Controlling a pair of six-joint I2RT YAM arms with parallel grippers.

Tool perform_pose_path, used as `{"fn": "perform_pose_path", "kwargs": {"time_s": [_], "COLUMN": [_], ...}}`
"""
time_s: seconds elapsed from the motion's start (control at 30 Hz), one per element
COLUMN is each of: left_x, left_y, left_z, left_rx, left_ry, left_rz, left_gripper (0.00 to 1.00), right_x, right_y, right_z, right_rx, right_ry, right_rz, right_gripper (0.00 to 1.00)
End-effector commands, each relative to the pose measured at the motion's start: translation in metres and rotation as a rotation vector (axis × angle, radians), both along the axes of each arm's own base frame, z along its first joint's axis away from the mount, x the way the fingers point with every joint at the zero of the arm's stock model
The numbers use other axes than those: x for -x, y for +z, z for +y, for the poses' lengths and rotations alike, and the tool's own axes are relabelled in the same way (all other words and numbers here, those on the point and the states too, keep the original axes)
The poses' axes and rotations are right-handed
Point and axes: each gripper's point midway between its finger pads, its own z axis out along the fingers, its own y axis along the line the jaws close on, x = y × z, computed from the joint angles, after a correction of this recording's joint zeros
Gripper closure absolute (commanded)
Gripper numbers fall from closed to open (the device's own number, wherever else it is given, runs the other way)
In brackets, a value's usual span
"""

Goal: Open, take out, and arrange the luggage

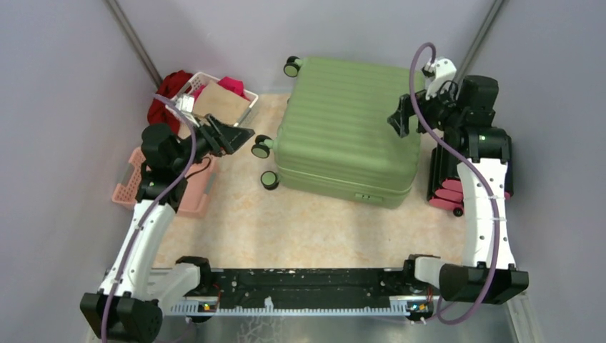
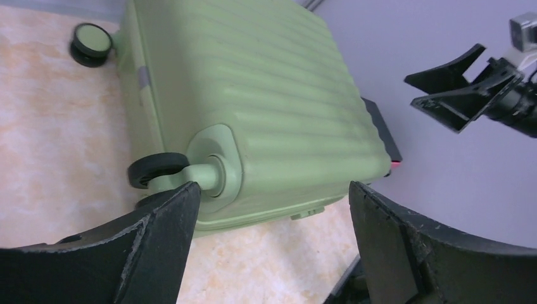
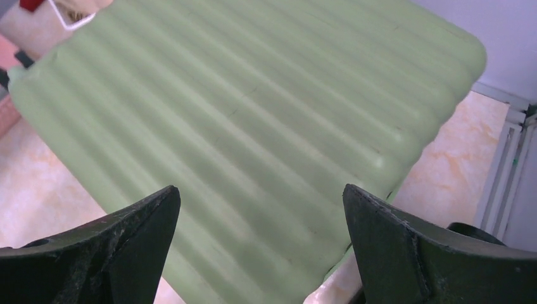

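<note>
The task has barely begun, to judge by how things lie. The luggage [image 1: 343, 128] lies flat on its broad side at the far middle of the worktop [image 1: 300, 229], ribbed shell up and both halves shut. No seam gapes and no lining shows in any view. Its wheels [image 1: 261, 148] point left, and a small lock piece [image 1: 366, 196] sits on the near side wall. The left gripper [image 1: 241, 137] hangs just beside the wheel end, apart from the shell, its jaws released and holding nothing. Its wrist view looks along the wheel corner and the near side. The right gripper [image 1: 397, 120] hovers over the far right part of the shell, jaws likewise spread wide and empty. Whether it touches the ribs I cannot tell, though it looks clear of them. So every step is left: opening the shell, lifting out whatever is packed inside, which is hidden for now, and setting those things in order. A white basket [image 1: 246, 96] of clothes and a pink basket [image 1: 128, 182] stand at the left, and stacked cases [image 1: 446, 189] stand just beside the luggage on the right. Nothing shows that anything in them came out of the luggage. I judge the step in hand to be the approach to the shell for opening.
</note>
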Motion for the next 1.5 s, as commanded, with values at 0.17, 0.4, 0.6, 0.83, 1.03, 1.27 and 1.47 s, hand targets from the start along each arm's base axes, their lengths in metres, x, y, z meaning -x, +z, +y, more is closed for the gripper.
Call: {"fn": "perform_pose_path", "kwargs": {"time_s": [0.17, 0.4, 0.6, 0.83, 1.03, 1.27, 1.47], "left_x": [0.020, 0.046, 0.039, 0.014, -0.010, -0.049, -0.086], "left_y": [-0.024, -0.060, -0.098, -0.123, -0.151, -0.156, -0.139], "left_z": [-0.087, -0.099, -0.080, -0.077, -0.068, -0.069, -0.043], "left_rx": [-0.164, -0.115, -0.203, -0.355, -0.461, -0.499, -0.491], "left_ry": [-0.127, -0.139, -0.031, 0.032, 0.124, 0.237, 0.371], "left_rz": [0.015, 0.011, 0.077, 0.160, 0.194, 0.200, 0.168], "left_gripper": [0.08, 0.11, 0.30, 0.79, 0.89, 0.81, 0.78], "right_x": [0.027, 0.030, 0.011, 0.007, 0.011, 0.031, 0.069], "right_y": [-0.013, -0.006, -0.018, -0.080, -0.127, -0.154, -0.157], "right_z": [0.036, 0.011, -0.046, -0.078, -0.086, 0.007, 0.098], "right_rx": [0.020, -0.075, -0.023, 0.090, 0.115, 0.042, 0.017], "right_ry": [0.281, 0.204, -0.007, -0.133, -0.161, 0.218, 0.539], "right_rz": [-0.040, -0.027, 0.017, 0.140, 0.230, 0.253, 0.216], "right_gripper": [0.01, 0.01, 0.17, 0.82, 0.91, 0.90, 0.90]}}
